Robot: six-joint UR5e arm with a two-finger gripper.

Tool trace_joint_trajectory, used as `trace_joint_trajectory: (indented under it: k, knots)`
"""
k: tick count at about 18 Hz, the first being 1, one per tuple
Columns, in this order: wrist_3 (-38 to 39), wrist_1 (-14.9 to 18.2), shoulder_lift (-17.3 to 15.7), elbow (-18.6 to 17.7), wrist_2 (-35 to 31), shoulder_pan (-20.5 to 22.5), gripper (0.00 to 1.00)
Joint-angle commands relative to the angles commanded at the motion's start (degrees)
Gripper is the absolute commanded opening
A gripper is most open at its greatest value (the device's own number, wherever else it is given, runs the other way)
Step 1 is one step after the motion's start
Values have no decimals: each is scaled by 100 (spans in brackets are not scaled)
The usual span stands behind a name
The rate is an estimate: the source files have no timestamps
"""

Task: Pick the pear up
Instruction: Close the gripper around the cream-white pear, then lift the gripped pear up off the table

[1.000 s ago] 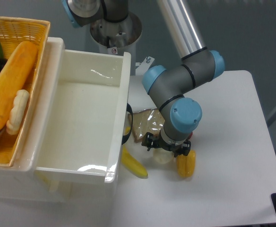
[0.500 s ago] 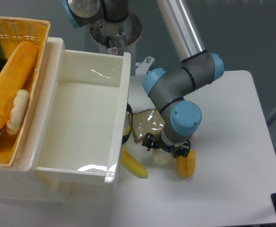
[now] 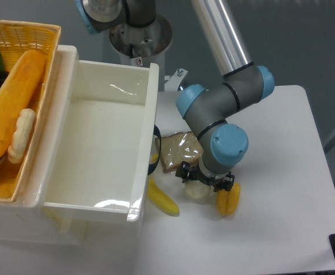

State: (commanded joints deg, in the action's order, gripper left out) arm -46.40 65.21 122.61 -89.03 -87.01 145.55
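Several things sit on the tabletop (image 3: 282, 172), from left: a wicker basket (image 3: 35, 34) of produce, a white bin (image 3: 98, 149), a yellow banana (image 3: 163, 199) at the bin's 4 o'clock corner, and a clear bag (image 3: 179, 150) of brown food. At the banana's 2 o'clock lies the pear (image 3: 196, 191), pale and mostly hidden beneath my end effector (image 3: 207, 179), which hangs directly over it. Whether my fingers are spread or pressed on the pear I cannot tell; a yellow bell pepper (image 3: 228, 198) sits just beside it at 3 o'clock.

- Pear (image 3: 195, 191) hemmed in: yellow pepper (image 3: 227, 198) just right, banana (image 3: 163, 198) left, bagged bread (image 3: 178, 151) behind.
- Table (image 3: 282, 172) open to right.
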Motion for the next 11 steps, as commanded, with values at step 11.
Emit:
trace_joint_trajectory:
  k: [11]
  knots:
    - [-150, 9, -9, 9, 0, 35, 82]
